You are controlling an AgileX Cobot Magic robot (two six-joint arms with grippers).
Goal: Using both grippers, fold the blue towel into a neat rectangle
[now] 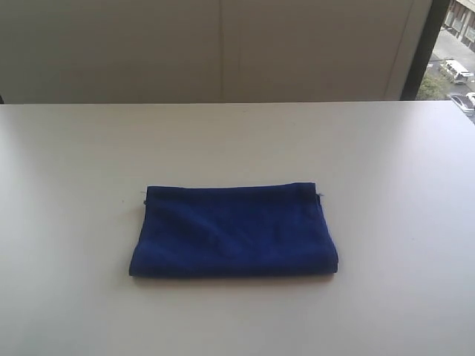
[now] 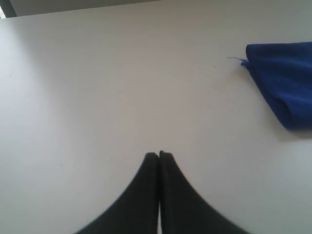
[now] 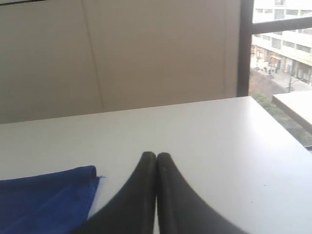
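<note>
The blue towel [image 1: 234,231] lies folded into a compact rectangle near the middle of the white table [image 1: 386,163], its thick folded edge toward the front. Neither arm shows in the exterior view. In the left wrist view my left gripper [image 2: 159,155] is shut with nothing in it, over bare table, and one end of the towel [image 2: 285,85] lies well off to the side. My right gripper [image 3: 156,155] is shut and empty too, with a towel corner [image 3: 46,197] just beside it.
A pale wall [image 1: 223,44] runs behind the table's far edge. A dark window frame [image 3: 243,46] and a street outside sit at the back right. The table's right edge [image 3: 280,122] is well off to the right of the right gripper.
</note>
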